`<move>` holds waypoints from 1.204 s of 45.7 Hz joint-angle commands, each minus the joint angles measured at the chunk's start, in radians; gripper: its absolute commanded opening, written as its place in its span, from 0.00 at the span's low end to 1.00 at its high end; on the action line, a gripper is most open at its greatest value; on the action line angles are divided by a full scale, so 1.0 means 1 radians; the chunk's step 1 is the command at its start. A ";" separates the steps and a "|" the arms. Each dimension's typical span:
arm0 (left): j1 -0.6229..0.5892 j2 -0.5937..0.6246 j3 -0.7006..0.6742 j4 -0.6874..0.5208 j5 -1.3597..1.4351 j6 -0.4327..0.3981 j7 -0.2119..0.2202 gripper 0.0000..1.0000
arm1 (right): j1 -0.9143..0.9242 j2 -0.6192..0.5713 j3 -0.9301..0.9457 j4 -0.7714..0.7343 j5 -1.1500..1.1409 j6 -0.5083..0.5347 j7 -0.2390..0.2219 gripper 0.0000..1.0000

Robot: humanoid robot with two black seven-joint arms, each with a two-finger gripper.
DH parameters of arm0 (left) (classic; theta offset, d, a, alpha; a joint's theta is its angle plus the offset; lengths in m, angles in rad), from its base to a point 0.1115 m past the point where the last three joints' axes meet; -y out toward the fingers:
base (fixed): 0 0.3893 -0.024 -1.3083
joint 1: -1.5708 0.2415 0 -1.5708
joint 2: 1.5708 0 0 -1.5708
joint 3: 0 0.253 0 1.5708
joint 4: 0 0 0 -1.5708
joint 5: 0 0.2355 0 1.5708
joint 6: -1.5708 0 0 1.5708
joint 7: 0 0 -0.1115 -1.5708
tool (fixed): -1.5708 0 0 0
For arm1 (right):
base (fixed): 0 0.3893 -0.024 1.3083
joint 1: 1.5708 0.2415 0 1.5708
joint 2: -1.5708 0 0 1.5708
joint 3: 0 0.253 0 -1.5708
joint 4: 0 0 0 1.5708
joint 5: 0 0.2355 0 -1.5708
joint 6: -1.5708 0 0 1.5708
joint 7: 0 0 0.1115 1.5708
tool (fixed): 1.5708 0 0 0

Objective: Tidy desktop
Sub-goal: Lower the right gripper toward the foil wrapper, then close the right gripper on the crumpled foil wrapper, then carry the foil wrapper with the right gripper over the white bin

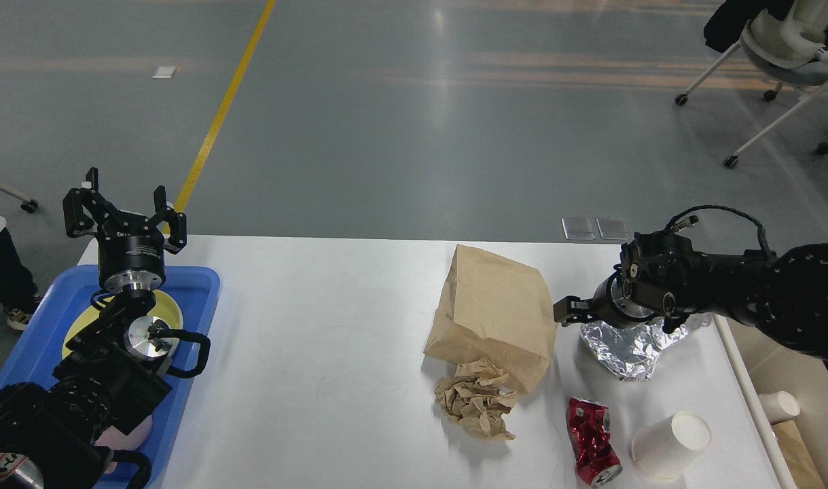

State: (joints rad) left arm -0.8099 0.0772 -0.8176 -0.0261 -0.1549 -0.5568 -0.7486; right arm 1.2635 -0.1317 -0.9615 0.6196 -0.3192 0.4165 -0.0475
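The white desktop (318, 339) holds a brown paper bag (495, 309), a crumpled brown paper wad (475, 406), a crumpled sheet of foil (624, 348), a crushed red can (592, 440) and a white paper cup (670, 445) standing upside down. My right gripper (567, 312) hangs low over the gap between the bag and the foil. It looks dark and large, and its fingers cannot be told apart. My left gripper (123, 216) is open and empty, raised above the blue tray's far end.
A blue tray (200, 292) with a yellow plate (171, 309) sits at the table's left end under my left arm. A cream bin (743, 384) stands off the right edge with a cup (779, 405) inside. Office chairs stand on the floor at the far right.
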 commanded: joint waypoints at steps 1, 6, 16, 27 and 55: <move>0.000 0.000 0.000 0.000 0.000 -0.008 0.000 0.96 | -0.041 0.014 -0.002 -0.037 0.000 -0.015 0.000 1.00; 0.003 0.001 0.000 0.000 0.000 -0.018 0.000 0.96 | -0.075 0.032 -0.008 -0.090 0.000 -0.022 -0.008 1.00; 0.009 0.001 0.000 0.000 0.000 -0.045 0.002 0.96 | -0.091 0.041 -0.020 -0.106 -0.003 -0.030 -0.014 0.65; 0.009 0.001 0.000 0.000 0.000 -0.045 0.002 0.96 | -0.096 0.038 -0.020 -0.098 -0.001 -0.015 -0.017 0.00; 0.009 0.001 0.000 0.000 -0.002 -0.045 0.002 0.96 | 0.239 -0.212 -0.033 0.127 0.000 0.014 -0.017 0.00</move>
State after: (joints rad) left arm -0.8007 0.0782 -0.8176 -0.0256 -0.1564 -0.6020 -0.7471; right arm 1.3622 -0.2429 -0.9946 0.6238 -0.3168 0.4083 -0.0676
